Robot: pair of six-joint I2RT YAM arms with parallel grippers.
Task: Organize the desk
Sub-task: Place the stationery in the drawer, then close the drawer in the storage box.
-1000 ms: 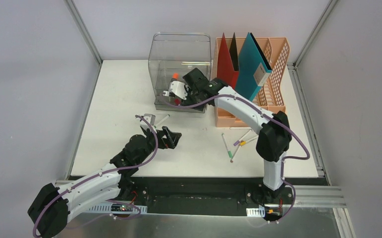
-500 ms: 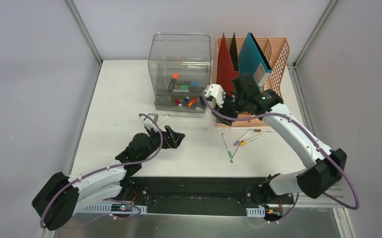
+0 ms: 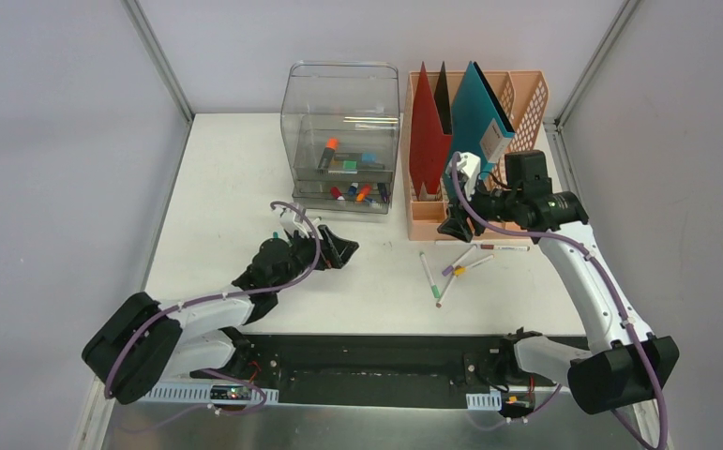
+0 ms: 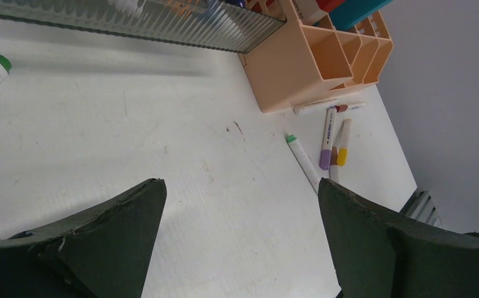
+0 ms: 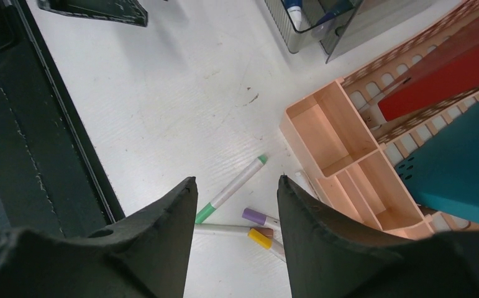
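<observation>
Tabletop (image 3: 226,169) spread beneath both arms. Nearest, left tool (image 3: 338,251) gaping wide, empty. Farther right, right tool (image 3: 453,225) half-parted, empty, above loose pens (image 3: 429,275). Risk: nudging pens into rolling, or clipping peach rack (image 3: 535,112) just behind, on a hasty descent into that crowding.

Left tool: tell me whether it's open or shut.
Open: the left tool shows its dark fingers wide apart above the desk, nothing between them.

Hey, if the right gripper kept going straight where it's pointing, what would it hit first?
Probably the bare desk left of the green-capped marker, centred between the fingers of the right gripper; depth is uncertain.
</observation>
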